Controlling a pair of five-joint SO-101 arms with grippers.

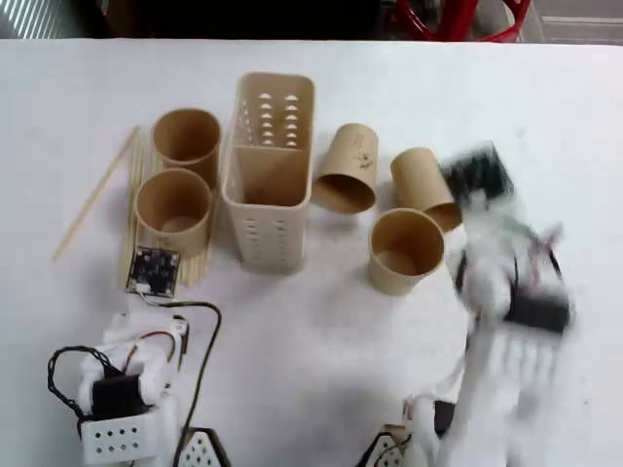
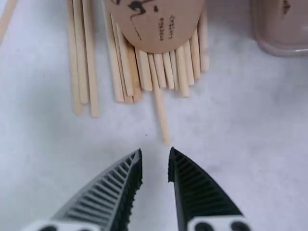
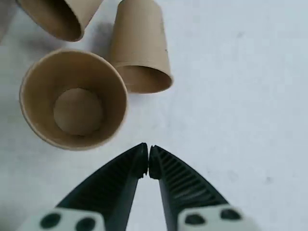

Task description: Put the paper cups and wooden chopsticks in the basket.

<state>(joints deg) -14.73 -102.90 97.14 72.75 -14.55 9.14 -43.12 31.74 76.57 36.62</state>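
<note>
On the desk (image 1: 341, 370), the basket (image 1: 268, 165) is stood between paper cups (image 1: 175, 209), two set upon the wooden chopsticks (image 2: 120, 77). The left claw (image 2: 155, 159) is held slightly parted at their ends; the right claw (image 3: 148, 156) is pressed together beside one cup (image 3: 72, 98).

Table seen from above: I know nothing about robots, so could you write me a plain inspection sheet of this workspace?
Surface: white table, smooth.
Job's things: basket upright, nothing seen inside; upright pair of cups left of it, by the chopsticks; third upright cup and two tipped cups right of it.
Clutter: nothing seen.
Claws: left claw slightly open, empty, facing chopstick ends; right claw shut, empty, facing the third upright cup.
Cables: black cable beside the left arm.
Surroundings: red frame beyond the table's far edge.
</note>
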